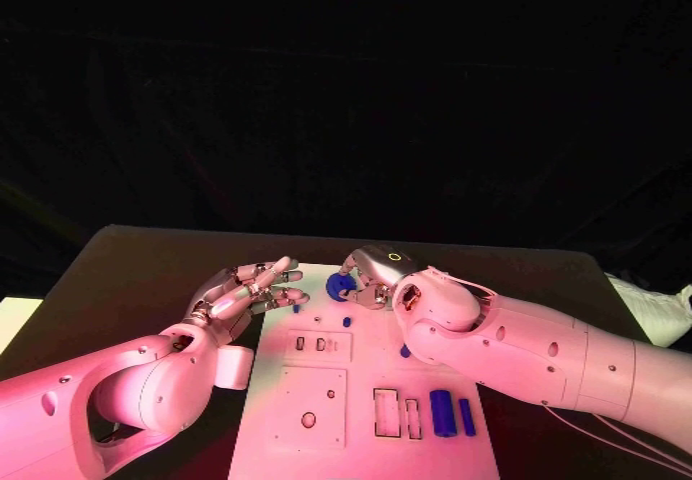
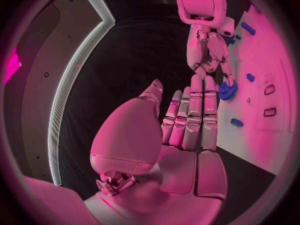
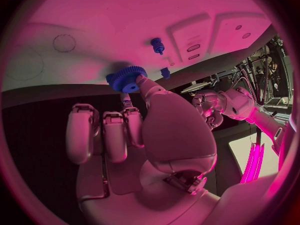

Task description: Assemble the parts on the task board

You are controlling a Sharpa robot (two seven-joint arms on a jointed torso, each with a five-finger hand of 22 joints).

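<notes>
A blue toothed gear [image 1: 340, 288] is pinched between the thumb and a finger of my right hand [image 1: 381, 276], just over the far edge of the white task board [image 1: 361, 440]. The right wrist view shows the gear [image 3: 127, 78] at the fingertips of that hand [image 3: 144, 130], close above the board [image 3: 94, 15]. My left hand [image 1: 254, 290] hovers at the board's far left corner with its fingers stretched out and nothing in them. In the left wrist view its fingers [image 2: 190, 120] point toward the gear [image 2: 227, 91] and the right hand [image 2: 209, 50].
Small blue pegs [image 1: 346, 322] [image 1: 296, 308] stand on the far part of the board. Two long blue pieces [image 1: 441, 412] [image 1: 466, 416] lie near its front right, beside empty rectangular slots [image 1: 387, 412]. My right forearm [image 1: 534, 355] crosses the board's right side.
</notes>
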